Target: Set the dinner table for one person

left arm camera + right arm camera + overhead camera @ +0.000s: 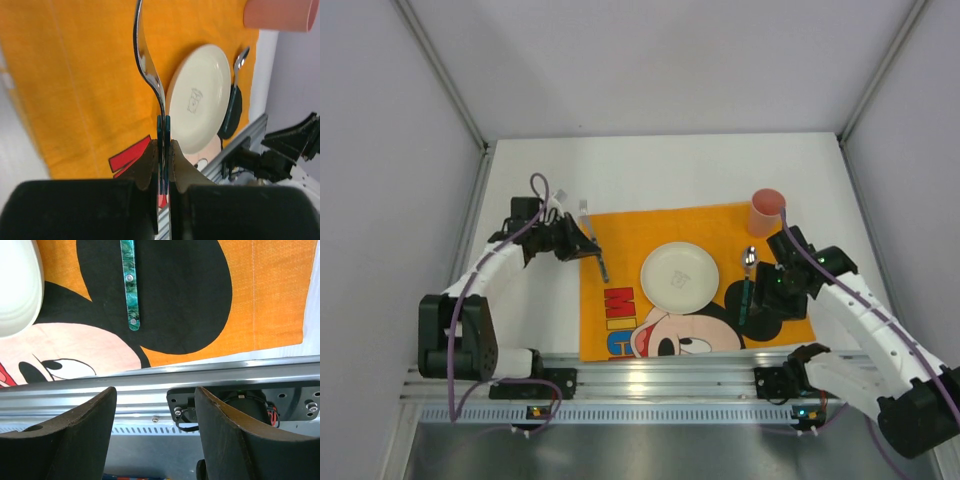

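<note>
Left gripper point(164, 145) is clamped on the fork point(148, 65) handle, lower centre of frame. The fork is probably rigid, light and slick, so the handle is the place to grip. Right gripper point(155, 410) stands wide, empty.

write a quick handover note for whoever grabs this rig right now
Left gripper: shut on the fork by its handle, at the left side of the orange cloth. The fork is lifted.
Right gripper: open and empty, above the cloth's near edge by the rail.
Things: the cloth is spread on the table. The plate is mid-cloth, with the spoon just right of it. The pink cup is at the cloth's far right corner.
Done: plate, spoon and cup look placed.
Left: probably set the fork down left of the plate and release it.
</note>
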Controlling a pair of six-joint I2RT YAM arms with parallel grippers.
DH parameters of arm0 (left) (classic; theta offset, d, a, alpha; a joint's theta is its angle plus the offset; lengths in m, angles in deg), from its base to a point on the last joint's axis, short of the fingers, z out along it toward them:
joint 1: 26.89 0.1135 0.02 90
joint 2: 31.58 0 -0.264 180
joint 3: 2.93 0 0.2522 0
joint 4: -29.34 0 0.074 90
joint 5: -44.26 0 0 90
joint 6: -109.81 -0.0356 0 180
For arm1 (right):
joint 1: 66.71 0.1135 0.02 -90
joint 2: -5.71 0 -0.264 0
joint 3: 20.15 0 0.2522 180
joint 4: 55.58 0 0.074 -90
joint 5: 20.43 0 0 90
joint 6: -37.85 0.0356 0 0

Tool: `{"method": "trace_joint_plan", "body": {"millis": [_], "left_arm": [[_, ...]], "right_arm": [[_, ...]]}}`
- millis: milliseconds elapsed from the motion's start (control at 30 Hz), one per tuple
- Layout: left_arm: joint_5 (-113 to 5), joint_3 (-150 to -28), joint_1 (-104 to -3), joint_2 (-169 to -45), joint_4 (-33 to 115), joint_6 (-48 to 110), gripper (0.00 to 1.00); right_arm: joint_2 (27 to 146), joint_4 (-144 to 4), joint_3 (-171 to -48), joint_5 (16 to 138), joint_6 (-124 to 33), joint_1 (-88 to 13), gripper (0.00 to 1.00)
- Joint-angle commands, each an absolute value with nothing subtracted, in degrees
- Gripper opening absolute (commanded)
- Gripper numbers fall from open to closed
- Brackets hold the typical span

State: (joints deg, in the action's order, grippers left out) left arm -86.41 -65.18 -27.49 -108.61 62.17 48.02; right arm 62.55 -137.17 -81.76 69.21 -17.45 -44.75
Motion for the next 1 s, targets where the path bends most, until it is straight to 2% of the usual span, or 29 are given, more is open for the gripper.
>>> {"method": "trace_joint_plan", "body": {"millis": [0,167,300,467,633,700,733,800,833,967], "left_arm": [[-92.3,-60.3,-31.6,-111.8,57.3,51.0,0.00],[-97.0,-55.4,-35.6,-113.8,49.9,54.6,0.00],[-95.7,-51.9,-38.1,-114.4,46.1,58.5,0.00],[-95.8,-51.3,-38.6,-116.6,48.0,58.7,0.00],[-96.3,-53.0,-38.6,-123.0,56.2,55.2,0.00],[-96.4,-53.0,-38.6,-123.8,57.3,55.0,0.06],[-96.5,-53.0,-38.6,-123.6,58.0,55.1,0.16],[-94.9,-53.7,-38.6,-122.8,60.1,54.8,0.28],[-94.4,-54.0,-38.7,-122.5,61.0,54.7,0.40],[-90.6,-56.8,-38.7,-118.8,70.1,52.3,0.51]], "right_arm": [[58.7,-138.2,-80.8,69.2,-16.2,-45.3,0.64],[54.0,-139.3,-78.0,69.3,-15.9,-45.3,0.64],[50.9,-139.6,-77.9,71.0,-15.8,-45.2,0.64],[49.1,-140.3,-78.3,71.6,-16.3,-45.3,0.64],[47.6,-140.5,-78.7,72.1,-17.2,-45.2,0.64],[46.9,-140.5,-78.6,72.3,-17.4,-45.2,0.65],[46.6,-140.7,-78.8,72.5,-17.6,-45.2,0.65],[46.0,-140.7,-79.0,72.7,-18.0,-45.2,0.65],[45.8,-140.9,-79.1,72.8,-18.3,-45.2,0.66],[44.9,-141.4,-79.6,72.9,-19.3,-45.2,0.66]]}}
